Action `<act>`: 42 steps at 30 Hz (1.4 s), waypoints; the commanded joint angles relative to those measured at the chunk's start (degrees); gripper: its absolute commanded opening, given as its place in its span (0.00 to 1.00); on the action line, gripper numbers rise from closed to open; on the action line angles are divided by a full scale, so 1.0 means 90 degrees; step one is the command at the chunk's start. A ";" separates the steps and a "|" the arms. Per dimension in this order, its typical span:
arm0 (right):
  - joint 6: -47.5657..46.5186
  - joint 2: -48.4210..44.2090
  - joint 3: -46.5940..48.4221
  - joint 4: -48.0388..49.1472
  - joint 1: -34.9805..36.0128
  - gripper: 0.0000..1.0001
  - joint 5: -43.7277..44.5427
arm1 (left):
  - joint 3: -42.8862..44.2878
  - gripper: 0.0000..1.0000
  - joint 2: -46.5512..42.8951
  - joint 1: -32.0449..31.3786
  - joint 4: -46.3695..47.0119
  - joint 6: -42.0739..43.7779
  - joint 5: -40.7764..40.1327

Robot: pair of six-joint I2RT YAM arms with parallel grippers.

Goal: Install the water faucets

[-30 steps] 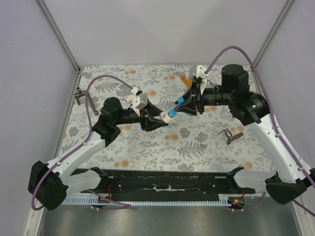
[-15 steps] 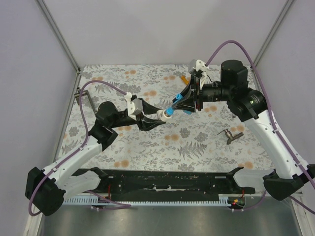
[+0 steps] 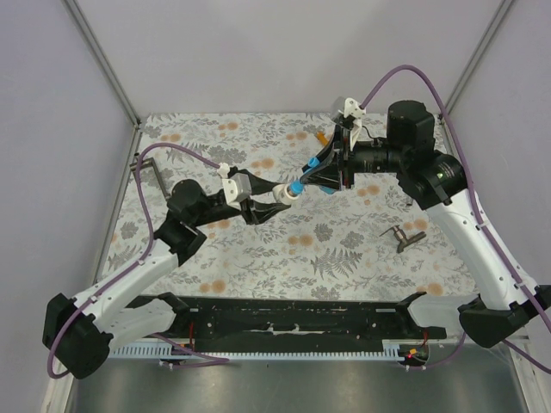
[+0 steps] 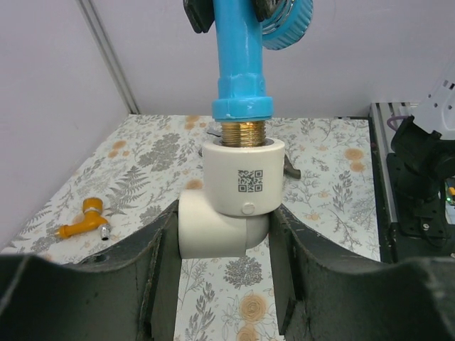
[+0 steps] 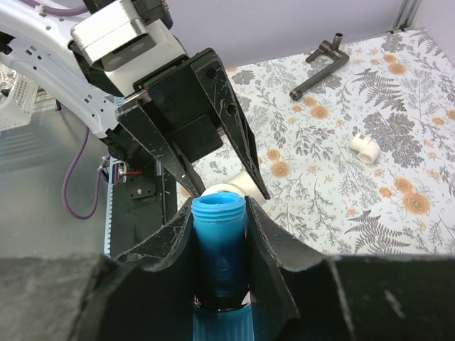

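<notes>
From above, the two arms meet over the flowered tabletop [image 3: 344, 258], a little toward 12 o'clock from its middle. The left claw [image 3: 269, 205] comes in from 8 o'clock and grips a white elbow [image 3: 281, 194]. The right claw [image 3: 312, 176] comes in from 2 o'clock and is clamped on the blue faucet [image 3: 296, 186]. The faucet's end meets the elbow. The orange faucet [image 3: 324, 136] lies on the tabletop at 1 o'clock from that joint, near the far edge and free of both claws. A dark bracket [image 3: 405, 234] lies at 4 o'clock, and another bracket [image 3: 138, 163] lies at the 9 o'clock edge.

In the left wrist view, the left claw [image 4: 222, 213] presses one finger on each side of the elbow [image 4: 231, 206]. The elbow's open socket faces up and bears a small square code. The blue faucet [image 4: 240, 64] stands straight at 12 o'clock. Its brass thread [image 4: 244, 133] is partly inside the socket, with some turns showing. The right claw [image 4: 231, 11] holds the faucet at the top edge. The orange faucet [image 4: 87, 222] lies at 9 o'clock on the tabletop.

In the right wrist view, the right claw [image 5: 219, 213] is shut tight around the blue faucet [image 5: 219, 241]. At 12 o'clock, the left claw [image 5: 227, 188] holds the elbow [image 5: 238, 186] against the faucet's ribbed end. A bracket [image 5: 320, 60] lies at 1 o'clock and a white stub [image 5: 367, 147] at 3 o'clock.
</notes>
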 commanded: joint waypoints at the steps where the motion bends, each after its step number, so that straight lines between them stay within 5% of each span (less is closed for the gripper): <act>1: 0.0383 0.0188 0.0094 -0.0404 0.0121 0.00 0.0072 | 0.0098 0.02 -0.0274 -0.0290 0.1284 0.0532 -0.0993; 19: 0.2453 0.0305 -0.0306 -0.0287 0.0160 0.00 0.1673 | -0.0401 0.02 -0.0294 -0.1910 0.2143 0.3031 -0.3757; 27: 0.3673 0.0169 -0.0843 0.0162 0.0170 0.00 0.2328 | -0.0801 0.02 0.0232 -0.2517 0.3722 0.4058 -0.5056; 42: 0.5363 -0.0076 -0.1898 0.1061 0.0170 0.00 0.3109 | -0.1397 0.02 0.1014 -0.2830 0.5268 0.4722 -0.5624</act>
